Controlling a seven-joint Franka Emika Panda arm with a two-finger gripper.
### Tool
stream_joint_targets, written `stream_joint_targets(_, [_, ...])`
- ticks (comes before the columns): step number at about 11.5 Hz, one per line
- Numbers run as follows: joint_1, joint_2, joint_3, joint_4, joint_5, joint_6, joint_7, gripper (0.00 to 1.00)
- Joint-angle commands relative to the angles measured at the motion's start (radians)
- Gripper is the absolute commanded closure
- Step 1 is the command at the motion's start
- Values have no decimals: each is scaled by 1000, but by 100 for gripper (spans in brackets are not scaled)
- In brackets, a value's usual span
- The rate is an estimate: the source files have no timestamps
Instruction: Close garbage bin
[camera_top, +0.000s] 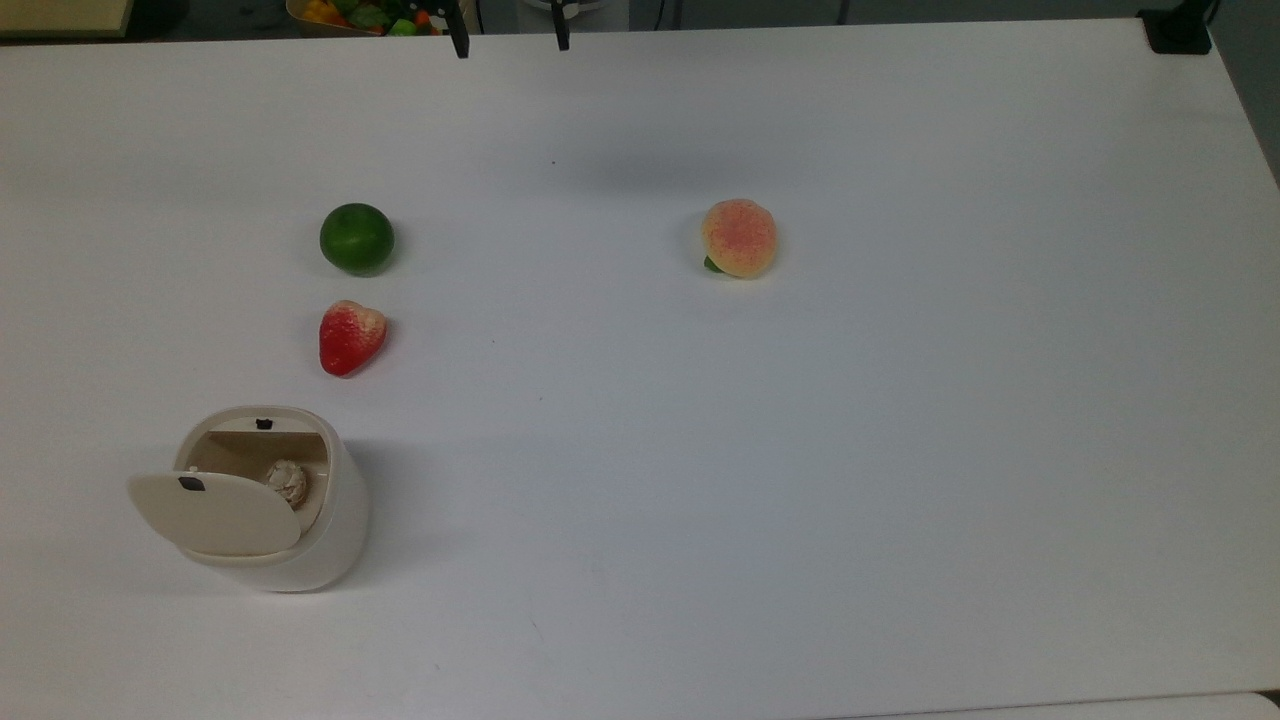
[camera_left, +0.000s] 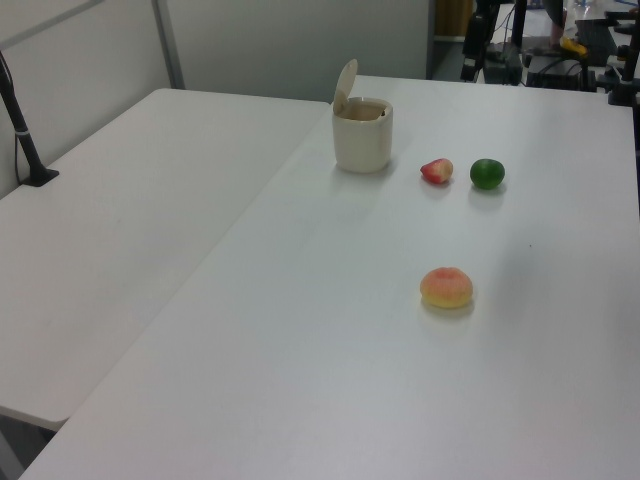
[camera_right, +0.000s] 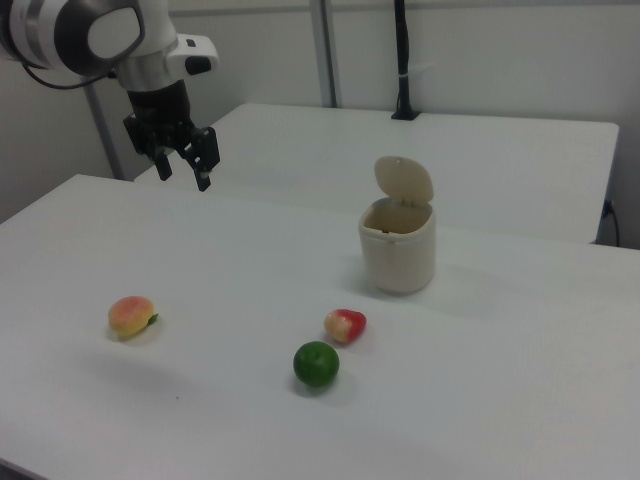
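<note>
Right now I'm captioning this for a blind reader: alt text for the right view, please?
A cream garbage bin stands on a white table with its lid up. The robot's open hand hangs far off toward the right view's left, well clear of a peach; a strawberry and lime lie nearer the bin.

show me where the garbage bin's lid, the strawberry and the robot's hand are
garbage bin's lid (camera_top: 215, 513), top view, middle of the raised flap.
strawberry (camera_top: 350, 337), top view, red body.
hand (camera_right: 183, 160), right view, midway between its open fingertips.

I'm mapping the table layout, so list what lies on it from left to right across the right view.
peach → lime → strawberry → garbage bin, its lid standing open.
</note>
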Motion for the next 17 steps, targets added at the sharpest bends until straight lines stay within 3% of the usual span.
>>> stream_joint_targets(1, [13,-18,-12,-27,14,41,-18,36])
stream_joint_targets(2, [13,-18,-10,-27,14,41,-18,45])
stream_joint_targets(6, [13,-15,-10,-29,14,42,-18,100])
stream_joint_targets(11, [13,-14,-10,-29,14,67,-10,100])
stream_joint_targets(14, [-6,38,-12,-26,11,223,-3,100])
stream_joint_targets(17, [-52,109,-20,-20,2,525,90,100])
